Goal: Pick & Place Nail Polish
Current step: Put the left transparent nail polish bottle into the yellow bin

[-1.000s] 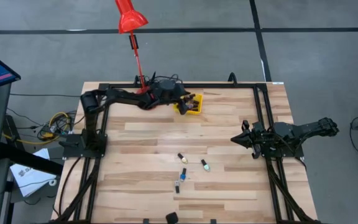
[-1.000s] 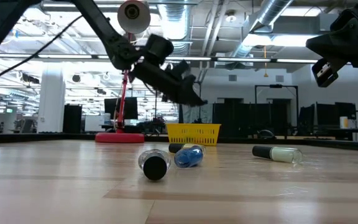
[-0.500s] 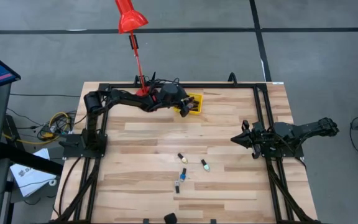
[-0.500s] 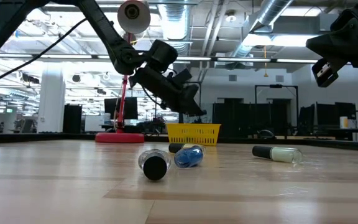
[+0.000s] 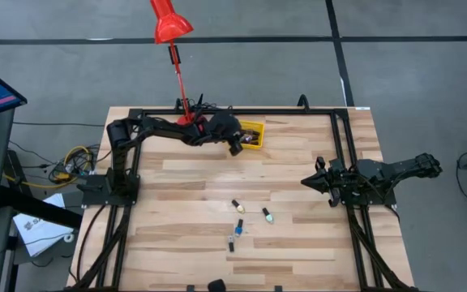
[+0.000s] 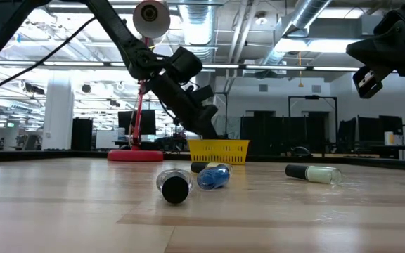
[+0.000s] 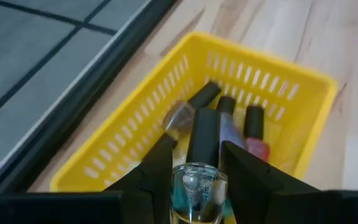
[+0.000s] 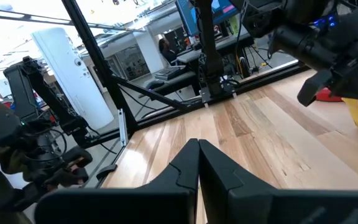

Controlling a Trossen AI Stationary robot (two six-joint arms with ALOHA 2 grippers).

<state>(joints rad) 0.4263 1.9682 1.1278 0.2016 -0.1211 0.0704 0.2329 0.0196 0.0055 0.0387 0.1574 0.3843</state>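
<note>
My left gripper (image 5: 238, 144) hangs over the near left corner of the small yellow bin (image 5: 256, 128) at the table's far side, shut on a clear-glass nail polish bottle (image 7: 197, 186) with a black cap (image 7: 204, 134). The bin (image 7: 272, 68) holds several more bottles lying on its floor. Several bottles lie on their sides mid-table: a dark-capped one (image 5: 237, 204), a pale green one (image 5: 267, 216), a blue one (image 5: 238, 226). My right gripper (image 5: 306, 182) is shut and empty, raised over the table's right part. My left gripper pinches the bottle's glass body (image 7: 196, 198) between its two fingers. The fingers slant down toward the bin from the table's left side and lie along the bottle. The bottle is lifted clear, its black cap sticking out past the fingertips (image 7: 164, 155) toward the bin's inside.
A red lamp stand (image 5: 171, 32) rises just inside the table's far edge, left of the bin. Black frame rails (image 5: 298, 113) run along the table's far edge and sides. In the low view the loose bottles (image 6: 214, 176) lie in front of the bin (image 6: 219, 150).
My left gripper has tipped more steeply downward and drawn back a little toward the table's left and near side, from over the bin's middle to its near left corner, still shut on the bottle.
</note>
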